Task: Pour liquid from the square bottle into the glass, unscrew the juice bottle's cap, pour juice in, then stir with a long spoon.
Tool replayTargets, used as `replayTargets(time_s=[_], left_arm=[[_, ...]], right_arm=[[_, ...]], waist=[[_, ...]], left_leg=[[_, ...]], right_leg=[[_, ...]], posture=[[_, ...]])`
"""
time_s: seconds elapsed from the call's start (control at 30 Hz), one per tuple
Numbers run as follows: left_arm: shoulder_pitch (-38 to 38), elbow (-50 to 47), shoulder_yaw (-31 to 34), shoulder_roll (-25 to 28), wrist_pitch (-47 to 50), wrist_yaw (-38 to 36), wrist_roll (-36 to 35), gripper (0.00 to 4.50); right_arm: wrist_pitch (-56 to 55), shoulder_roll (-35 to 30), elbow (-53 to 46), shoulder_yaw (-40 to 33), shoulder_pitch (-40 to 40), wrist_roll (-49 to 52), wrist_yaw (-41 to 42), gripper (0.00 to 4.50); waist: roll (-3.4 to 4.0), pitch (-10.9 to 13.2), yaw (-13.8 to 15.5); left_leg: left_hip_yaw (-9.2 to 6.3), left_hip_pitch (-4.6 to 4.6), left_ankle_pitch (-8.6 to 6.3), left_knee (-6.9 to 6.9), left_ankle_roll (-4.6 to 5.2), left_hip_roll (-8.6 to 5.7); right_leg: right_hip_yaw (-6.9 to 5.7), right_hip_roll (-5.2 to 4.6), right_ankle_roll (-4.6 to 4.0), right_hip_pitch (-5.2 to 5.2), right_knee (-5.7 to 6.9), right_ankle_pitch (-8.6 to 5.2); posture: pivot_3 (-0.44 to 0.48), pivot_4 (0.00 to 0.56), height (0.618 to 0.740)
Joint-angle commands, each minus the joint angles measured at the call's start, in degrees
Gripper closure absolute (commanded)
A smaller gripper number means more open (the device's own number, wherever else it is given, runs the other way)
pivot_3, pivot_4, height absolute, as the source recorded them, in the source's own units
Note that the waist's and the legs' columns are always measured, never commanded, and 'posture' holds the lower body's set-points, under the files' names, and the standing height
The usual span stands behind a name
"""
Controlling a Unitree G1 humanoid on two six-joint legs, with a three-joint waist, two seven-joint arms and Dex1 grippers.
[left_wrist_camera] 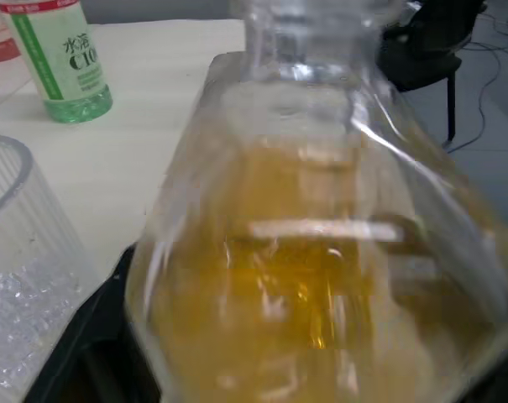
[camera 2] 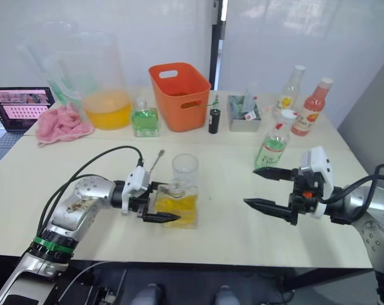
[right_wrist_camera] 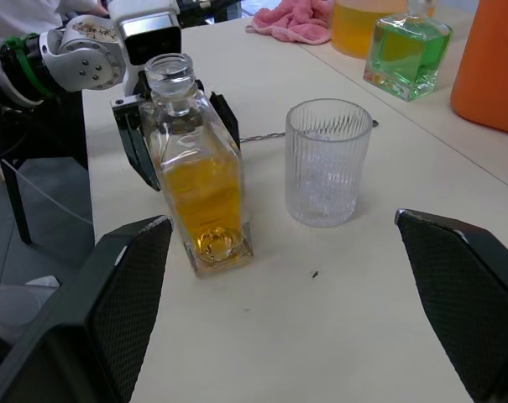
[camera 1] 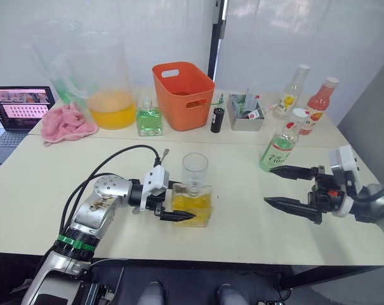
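The square bottle of yellow liquid stands upright mid-table, uncapped. My left gripper is open around it, one black finger on each side. Just behind it is the glass with clear ice in it. The long spoon lies on the table behind my left wrist, its stem passing behind the bottle. The juice bottle, white cap on, stands to the right. My right gripper hovers open and empty in front of it.
Along the back stand a big pitcher of orange liquid, a green square bottle, an orange basket, a small black bottle, a grey tray, and yellow-label and red bottles. A pink cloth and laptop sit far left.
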Motion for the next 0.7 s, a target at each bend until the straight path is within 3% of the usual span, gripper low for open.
replayTargets(time_s=[0.03, 0.2, 0.33, 0.7], left_arm=[[0.0, -2.7, 1.9, 0.5, 1.5, 0.3, -1.4, 0.02], [1.7, -11.0, 4.8, -1.2, 10.1, 8.7, -4.6, 0.02], [3.6, -17.5, 4.9, -0.6, 14.0, 10.8, -6.0, 0.02], [2.6, -15.2, 2.7, 0.1, 11.0, 10.6, -2.6, 0.02]], right_arm=[[-0.1, -0.8, 0.0, 0.3, -1.7, 0.4, 0.1, 0.0], [-0.2, 0.0, 0.8, 3.0, -4.2, -0.1, -0.7, 0.0], [0.1, 0.6, 1.3, 5.1, -6.5, -0.1, -1.3, 0.0], [0.0, 1.1, 1.5, 6.9, -7.9, -0.1, -2.1, 0.0]], waist=[[0.01, 0.0, 0.1], [0.01, 0.0, 0.1], [0.02, 0.0, 0.1], [0.03, 0.0, 0.2]], left_leg=[[0.0, 0.0, 0.0, 0.0, 0.0, 0.0], [-0.01, 0.0, 0.0, 0.02, 0.0, 0.0], [-0.03, 0.0, 0.0, 0.05, 0.01, 0.0], [-0.07, 0.03, 0.01, 0.04, 0.01, 0.0]], right_leg=[[0.0, 0.0, 0.0, 0.0, 0.01, 0.0], [0.0, -0.01, 0.01, 0.03, 0.01, 0.01], [0.0, 0.01, 0.04, 0.07, 0.01, 0.02], [0.01, 0.05, 0.01, 0.1, 0.0, 0.03]], posture=[[0.0, 0.15, 0.738], [0.0, 0.15, 0.738], [0.0, 0.15, 0.738], [0.0, 0.15, 0.738]])
